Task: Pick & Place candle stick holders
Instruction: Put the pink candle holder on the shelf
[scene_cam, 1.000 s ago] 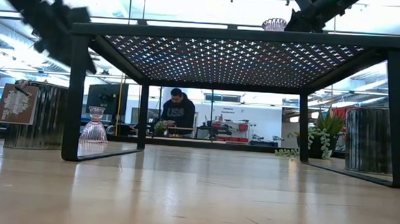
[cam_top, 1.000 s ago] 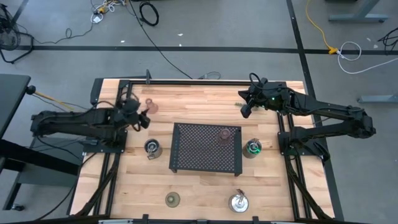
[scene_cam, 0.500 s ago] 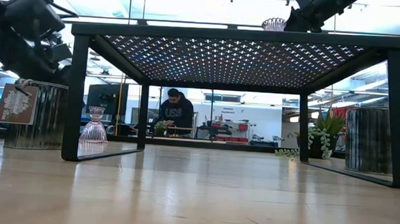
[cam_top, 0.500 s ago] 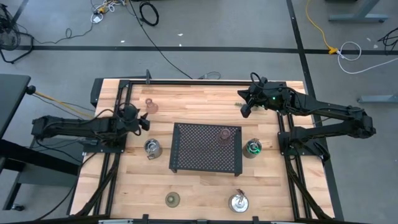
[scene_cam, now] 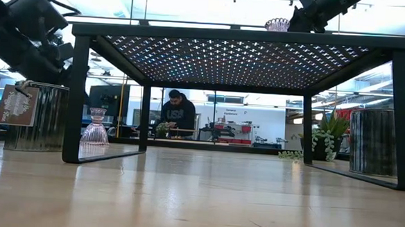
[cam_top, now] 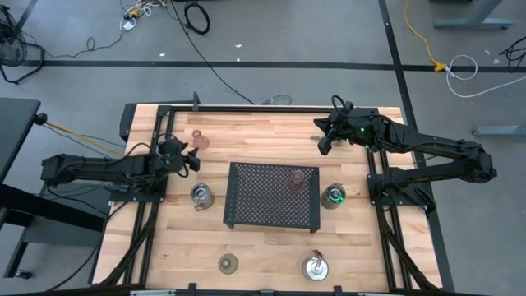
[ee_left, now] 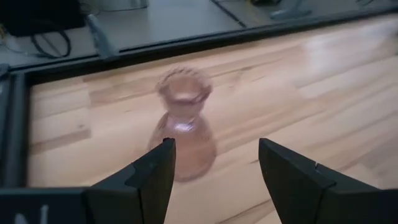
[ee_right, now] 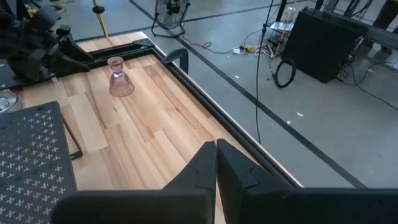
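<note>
The pink candle stick holder (ee_left: 184, 124) stands upright on the worktop (cam_top: 263, 131) near its far left corner, directly ahead of the left end effector (ee_left: 214, 177), which is far nearer to it than the right one. The left fingers stand moderately apart, empty, and seem not quite to touch the holder, though its base looks close to one fingertip. The right end effector (ee_right: 216, 163) waits with fingers pressed together, holding nothing, over the far right of the worktop.

Both arms are dark, slender, jointed links on black frame rails. The right arm (cam_top: 427, 152) carries a small green light near its wrist, around two o'clock from the table's centre. The left arm (cam_top: 99, 164) trails thin black cables.
</note>
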Action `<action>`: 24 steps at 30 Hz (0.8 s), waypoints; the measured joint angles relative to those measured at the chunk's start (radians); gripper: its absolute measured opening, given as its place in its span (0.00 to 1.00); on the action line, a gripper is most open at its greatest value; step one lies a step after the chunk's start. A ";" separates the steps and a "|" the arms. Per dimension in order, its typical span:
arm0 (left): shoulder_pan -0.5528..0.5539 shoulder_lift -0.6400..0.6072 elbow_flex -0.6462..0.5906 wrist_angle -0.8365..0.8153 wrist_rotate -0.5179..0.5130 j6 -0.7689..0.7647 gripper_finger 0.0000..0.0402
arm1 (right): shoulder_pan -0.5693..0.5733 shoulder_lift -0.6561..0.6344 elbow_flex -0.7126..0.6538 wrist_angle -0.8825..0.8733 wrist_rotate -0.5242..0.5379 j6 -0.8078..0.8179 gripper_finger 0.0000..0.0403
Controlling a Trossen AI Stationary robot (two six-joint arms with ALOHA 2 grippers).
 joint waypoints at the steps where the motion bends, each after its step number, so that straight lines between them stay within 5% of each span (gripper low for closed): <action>1: 0.008 0.006 0.000 0.030 0.020 0.012 0.58 | 0.000 0.000 0.000 0.001 0.000 -0.001 0.03; 10: 0.119 0.101 0.001 0.031 -0.016 0.040 0.58 | 0.000 0.000 0.000 0.001 -0.001 0.002 0.03; 24: 0.234 0.305 0.001 0.236 0.125 0.173 0.58 | 0.000 0.000 0.000 0.002 0.000 0.003 0.03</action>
